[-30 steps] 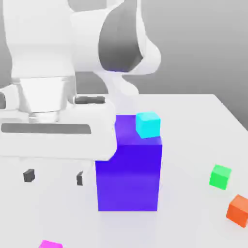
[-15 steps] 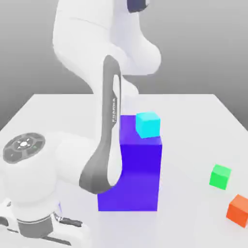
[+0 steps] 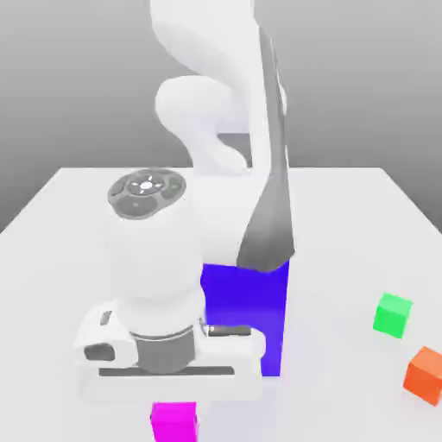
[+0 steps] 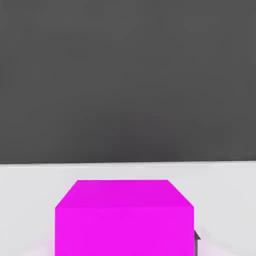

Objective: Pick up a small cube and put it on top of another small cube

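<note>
Clenching the magenta cube [image 4: 125, 230] by opposite sides, the gripper [image 3: 175, 420] well in from worktop's [image 3: 337, 170] far edge, nearer side of blue block [image 3: 246, 319]; presumably leaves underside free for stacking

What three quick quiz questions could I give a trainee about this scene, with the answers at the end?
1. Which small cube is at the gripper: magenta, green or orange?
2. True or false: the green cube stands on top of the big blue block.
3. Fill in the blank: of the green and orange cubes, the ____ one is nearer the exterior view's camera.

Key:
1. The magenta cube, held in the gripper.
2. False; the green cube rests on the table, apart from the big blue block.
3. Orange; the orange cube is the nearer.
</note>
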Action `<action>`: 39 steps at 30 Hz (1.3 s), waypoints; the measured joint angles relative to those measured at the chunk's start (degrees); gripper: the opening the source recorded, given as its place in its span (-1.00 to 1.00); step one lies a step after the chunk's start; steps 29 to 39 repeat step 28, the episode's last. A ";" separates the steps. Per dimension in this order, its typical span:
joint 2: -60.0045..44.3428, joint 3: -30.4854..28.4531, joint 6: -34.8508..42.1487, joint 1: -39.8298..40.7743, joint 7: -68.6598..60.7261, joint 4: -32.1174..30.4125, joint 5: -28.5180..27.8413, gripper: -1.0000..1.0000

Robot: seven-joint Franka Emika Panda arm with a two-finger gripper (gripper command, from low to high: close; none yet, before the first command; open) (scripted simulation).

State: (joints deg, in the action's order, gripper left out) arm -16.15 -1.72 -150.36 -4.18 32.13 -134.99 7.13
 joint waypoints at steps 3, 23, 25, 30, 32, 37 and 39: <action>4.46 4.65 -0.72 -4.41 -1.77 -5.10 -1.10 -1.00; 7.65 14.55 -13.16 -31.19 -1.63 -20.33 -13.91 1.00; 10.80 15.38 -10.35 -30.89 -3.54 -20.52 -11.28 1.00; 16.73 15.65 -4.94 -31.66 -6.57 -20.85 -7.08 1.00; 16.73 15.65 -4.94 -31.66 -6.57 -20.85 -7.08 1.00; 16.73 15.65 -4.94 -31.66 -6.57 -20.85 -7.08 1.00; 16.73 15.65 -4.94 -31.66 -6.57 -20.85 -7.08 1.00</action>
